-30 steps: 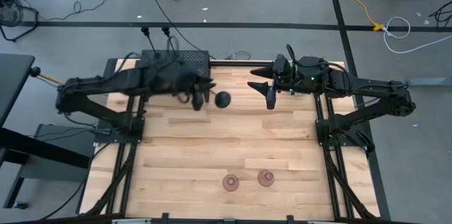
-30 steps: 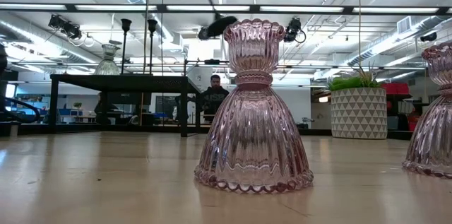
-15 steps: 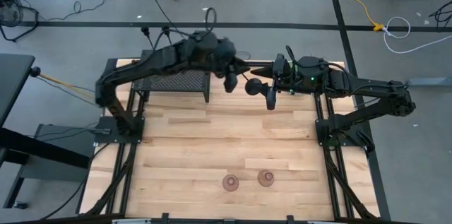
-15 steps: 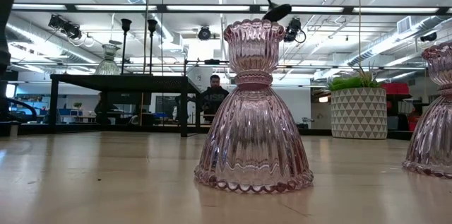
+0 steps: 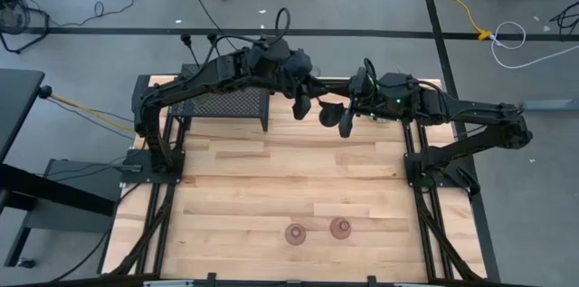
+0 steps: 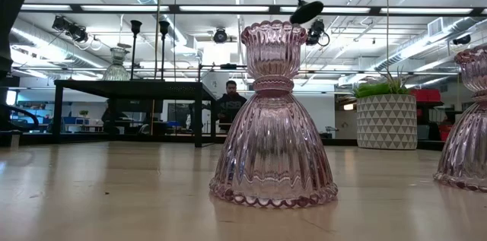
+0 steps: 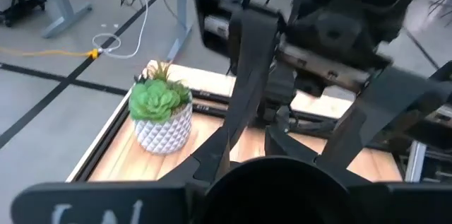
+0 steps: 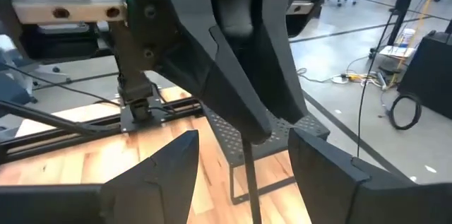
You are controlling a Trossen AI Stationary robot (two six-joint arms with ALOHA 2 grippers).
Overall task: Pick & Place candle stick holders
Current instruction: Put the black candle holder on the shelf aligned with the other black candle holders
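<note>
Carrying a black candle holder (image 5: pixel 328 113) by its thin stem, our left gripper (image 5: pixel 303 99) is clenching it above the table's (image 5: pixel 271 187) far edge, facing our spread right gripper (image 5: pixel 336 113). We are judging it light, stiff and top-heavy, so gripping mid-stem seems safest.

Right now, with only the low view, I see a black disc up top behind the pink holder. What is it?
Observer: The base of a black holder. The left gripper holds it by the stem, above the table's far edge.
Operator: Where is the right gripper?
Observer: The right gripper is right at it. In the right wrist view its fingers stand open on either side of the stem, not touching it.
</note>
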